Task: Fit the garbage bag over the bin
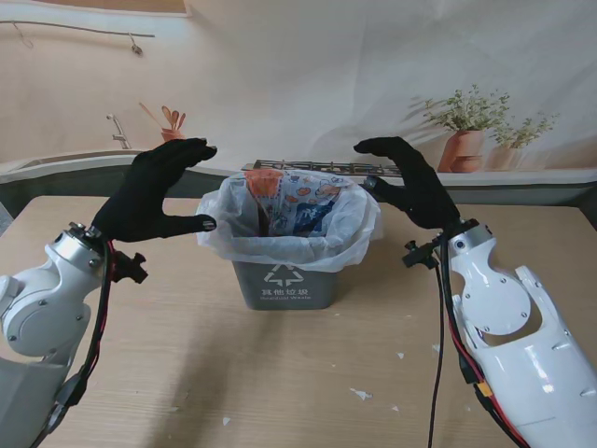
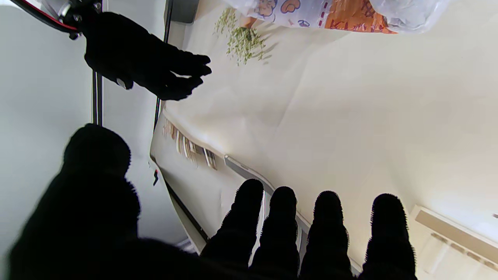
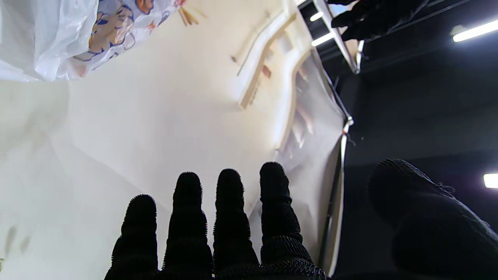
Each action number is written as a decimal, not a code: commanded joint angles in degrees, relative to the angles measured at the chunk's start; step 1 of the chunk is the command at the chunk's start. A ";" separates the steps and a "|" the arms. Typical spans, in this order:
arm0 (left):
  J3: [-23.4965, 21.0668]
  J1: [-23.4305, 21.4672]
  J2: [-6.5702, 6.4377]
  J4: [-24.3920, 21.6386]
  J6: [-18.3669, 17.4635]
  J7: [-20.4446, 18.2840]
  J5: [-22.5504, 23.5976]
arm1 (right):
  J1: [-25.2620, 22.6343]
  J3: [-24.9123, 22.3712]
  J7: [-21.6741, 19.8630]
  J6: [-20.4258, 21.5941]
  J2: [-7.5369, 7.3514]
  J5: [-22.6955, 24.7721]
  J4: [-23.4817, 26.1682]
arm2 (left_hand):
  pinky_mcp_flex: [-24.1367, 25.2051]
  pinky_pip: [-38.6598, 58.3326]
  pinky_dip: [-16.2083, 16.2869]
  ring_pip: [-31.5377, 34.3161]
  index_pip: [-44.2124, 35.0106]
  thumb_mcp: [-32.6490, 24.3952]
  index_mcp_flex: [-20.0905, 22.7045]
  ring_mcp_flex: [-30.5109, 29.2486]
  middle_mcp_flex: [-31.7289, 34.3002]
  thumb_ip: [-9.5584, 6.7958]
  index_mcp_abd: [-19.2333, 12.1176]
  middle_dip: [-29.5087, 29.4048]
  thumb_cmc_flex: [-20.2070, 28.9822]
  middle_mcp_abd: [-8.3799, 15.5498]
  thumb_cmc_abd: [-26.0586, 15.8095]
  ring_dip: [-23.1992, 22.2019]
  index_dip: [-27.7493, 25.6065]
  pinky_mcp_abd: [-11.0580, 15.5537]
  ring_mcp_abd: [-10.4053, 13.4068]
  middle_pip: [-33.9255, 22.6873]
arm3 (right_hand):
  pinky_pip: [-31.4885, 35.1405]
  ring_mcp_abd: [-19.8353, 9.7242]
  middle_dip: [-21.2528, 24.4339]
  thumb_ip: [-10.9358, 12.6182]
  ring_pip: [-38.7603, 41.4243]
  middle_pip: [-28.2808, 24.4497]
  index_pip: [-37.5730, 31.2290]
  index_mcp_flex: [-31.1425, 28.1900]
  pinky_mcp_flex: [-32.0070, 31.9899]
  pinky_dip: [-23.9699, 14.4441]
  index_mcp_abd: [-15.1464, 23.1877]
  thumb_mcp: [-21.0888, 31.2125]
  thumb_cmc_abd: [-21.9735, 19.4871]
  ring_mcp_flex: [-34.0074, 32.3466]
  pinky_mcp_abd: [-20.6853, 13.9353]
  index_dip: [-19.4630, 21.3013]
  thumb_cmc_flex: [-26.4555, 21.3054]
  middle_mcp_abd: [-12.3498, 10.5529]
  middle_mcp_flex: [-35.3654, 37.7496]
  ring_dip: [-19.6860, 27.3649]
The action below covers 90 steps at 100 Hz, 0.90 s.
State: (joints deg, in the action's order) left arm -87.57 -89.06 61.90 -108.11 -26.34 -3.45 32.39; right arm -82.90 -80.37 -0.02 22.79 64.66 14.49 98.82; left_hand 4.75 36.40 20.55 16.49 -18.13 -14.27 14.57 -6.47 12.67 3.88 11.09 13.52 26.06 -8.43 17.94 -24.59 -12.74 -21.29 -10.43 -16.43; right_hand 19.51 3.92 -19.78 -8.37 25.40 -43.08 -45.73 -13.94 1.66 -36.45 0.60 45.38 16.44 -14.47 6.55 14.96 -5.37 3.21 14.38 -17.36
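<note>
On table: bin (image 1: 284,284) wearing garbage bag (image 1: 350,233), paper scraps (image 1: 360,394) lying nearer.
Left hand (image 1: 154,194): hovering beside, spread, empty.
Right hand (image 1: 415,185): likewise.

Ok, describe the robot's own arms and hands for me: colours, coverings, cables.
Both five-finger hands, the left hand and the right hand, wear black knitted gloves with a fuzzy texture. The arms have glossy white rounded shells with silver metal wrist rings. Thin red and black cables run along each forearm, and small black fittings sit at the wrists.
</note>
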 commanded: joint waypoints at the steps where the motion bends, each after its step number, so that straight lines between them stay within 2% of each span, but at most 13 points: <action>1: -0.59 -2.79 0.39 -0.85 -0.36 0.09 -0.45 | -2.99 -0.17 -1.12 0.27 -0.12 -0.80 1.69 | 0.40 -0.42 1.26 0.83 0.86 -0.78 1.38 1.29 -0.81 -2.22 1.17 1.37 1.71 -0.40 -1.46 0.12 0.56 -0.16 -0.41 -1.60 | -2.08 -0.31 -0.21 1.46 -0.88 0.28 0.72 -0.32 0.76 0.85 1.11 1.01 1.30 -0.94 -0.20 -1.00 0.57 0.49 0.62 0.58; 15: -1.63 -7.70 0.93 -2.18 0.07 2.37 -0.60 | -8.16 -1.98 -1.25 1.28 -0.37 -0.38 4.79 | 0.52 2.28 2.53 3.38 -0.37 -2.58 2.43 0.93 -0.62 -2.24 1.45 3.51 2.98 0.17 -0.89 -0.76 -0.23 -0.24 -0.71 -5.34 | -2.11 0.24 -0.12 1.29 -1.28 1.04 1.40 -1.71 2.10 1.91 0.93 1.79 2.17 -2.07 0.46 -0.98 0.28 0.85 1.75 0.73; 27: -1.70 -11.46 1.27 -2.81 0.47 3.92 -0.44 | -12.48 -3.19 -2.87 1.67 -0.91 0.19 6.87 | 0.60 3.90 3.19 5.24 -3.22 -4.82 1.62 0.46 -0.69 -2.11 1.90 4.79 2.70 0.34 -0.34 -1.63 -1.87 -0.14 -0.87 -7.60 | -2.18 0.30 -0.02 1.24 -2.25 1.65 2.05 -0.65 2.21 2.40 1.00 2.20 2.03 -1.44 0.06 -1.07 0.30 0.81 0.88 1.13; 36: -1.96 -14.41 1.64 -3.13 0.15 6.10 0.58 | -15.45 -3.17 -1.75 2.02 -0.73 0.91 8.14 | 0.53 5.99 4.30 5.89 -3.77 -5.29 1.57 -0.10 -0.69 -1.97 2.24 5.36 2.40 0.09 -0.08 -2.07 -2.14 0.02 -1.08 -8.63 | -2.15 0.35 -0.06 1.39 -2.41 1.63 2.00 -0.73 2.33 2.65 0.50 3.10 2.85 -1.67 0.25 -1.00 -0.69 0.99 1.12 1.22; 48: -3.00 -18.20 2.04 -3.91 0.24 7.74 0.80 | -19.40 -3.29 0.16 1.95 -0.42 1.88 10.14 | 0.78 5.83 3.99 5.24 -2.89 -5.66 1.08 0.86 -0.89 -1.94 2.49 4.81 2.54 -0.04 0.17 -1.74 -1.69 0.15 -1.00 -7.56 | -2.45 0.68 0.10 1.17 -3.16 2.22 2.26 0.62 2.30 3.58 -1.18 4.11 3.56 -1.38 0.23 -1.02 -0.49 1.51 0.51 1.57; 65: -3.16 -23.20 2.71 -4.95 0.68 9.86 -1.02 | -23.75 -1.97 1.78 1.42 0.07 -0.49 12.18 | 0.66 4.57 3.17 4.87 -2.21 -5.86 1.37 1.16 -0.75 -1.79 2.45 4.34 2.48 -0.04 0.05 -1.48 -1.29 0.29 -0.98 -6.71 | -2.49 0.66 0.14 1.05 -3.60 2.40 2.11 1.60 1.88 3.91 -1.94 3.56 3.41 -1.00 -0.10 -1.00 -0.33 1.64 -0.22 1.78; 75: -2.25 -24.47 2.90 -4.50 1.41 11.09 -0.53 | -25.38 -0.45 3.87 1.07 0.48 -0.21 12.56 | 0.54 5.02 3.42 4.89 -2.10 -5.98 1.74 0.87 -0.76 -1.77 2.44 4.40 2.63 -0.05 0.25 -1.45 -1.21 0.04 -1.19 -6.83 | -2.35 0.65 0.10 1.09 -3.52 2.28 1.92 1.37 1.96 3.95 -2.00 3.59 3.38 -1.15 -0.05 -0.96 -0.44 1.68 -0.03 1.75; 81: -0.89 -24.99 3.02 -4.24 2.72 11.00 -2.39 | -25.97 0.66 4.83 0.81 0.65 0.17 12.30 | 0.65 4.88 3.38 4.08 -1.74 -6.78 1.77 1.24 -0.88 -1.84 2.58 3.88 3.38 -0.25 0.83 -1.00 -1.03 0.04 -1.19 -5.84 | -2.29 0.40 0.11 1.16 -3.46 2.31 1.94 1.49 1.92 3.99 -1.98 3.72 3.37 -1.10 -0.11 -0.98 -0.58 1.61 -0.30 1.72; 86: 0.38 -25.28 3.08 -3.89 3.58 10.92 -3.73 | -26.08 2.04 6.30 -0.24 0.94 0.59 12.09 | 0.71 3.86 2.95 3.05 -1.40 -7.83 1.94 1.28 -0.78 -1.74 2.63 3.26 3.53 -0.46 1.34 -0.46 -0.85 0.01 -1.22 -4.73 | -1.83 1.10 0.07 1.09 -2.88 2.12 1.59 -0.71 2.82 4.17 -2.47 5.25 5.51 -2.32 0.81 -0.88 -1.82 2.40 1.60 1.47; 90: 1.23 -25.18 3.09 -3.47 4.10 11.19 -3.57 | -26.28 2.27 5.08 -0.93 0.64 0.36 12.12 | 0.62 4.04 3.13 3.28 -1.35 -8.08 2.50 1.03 -0.68 -1.65 2.83 3.43 3.51 -0.72 1.74 -0.62 -0.80 -0.51 -1.69 -5.08 | -2.06 0.37 0.25 0.99 -3.42 2.76 2.36 0.75 2.31 4.45 -2.66 5.92 4.94 -1.22 -0.01 -1.14 -1.59 2.08 0.11 1.65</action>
State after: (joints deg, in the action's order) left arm -87.60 -113.54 64.32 -112.54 -22.46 8.72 28.24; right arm -108.20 -79.08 7.40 23.34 64.58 15.21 111.19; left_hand 4.75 40.61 23.94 20.63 -20.65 -21.45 16.78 -6.47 12.67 3.87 13.34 17.67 28.98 -8.43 18.78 -25.58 -14.17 -21.29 -11.97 -22.41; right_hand 18.83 4.78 -19.82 -8.37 22.64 -42.07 -43.90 -14.41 3.75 -33.00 -0.97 49.77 20.57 -15.36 7.29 14.96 -6.97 5.15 15.20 -16.10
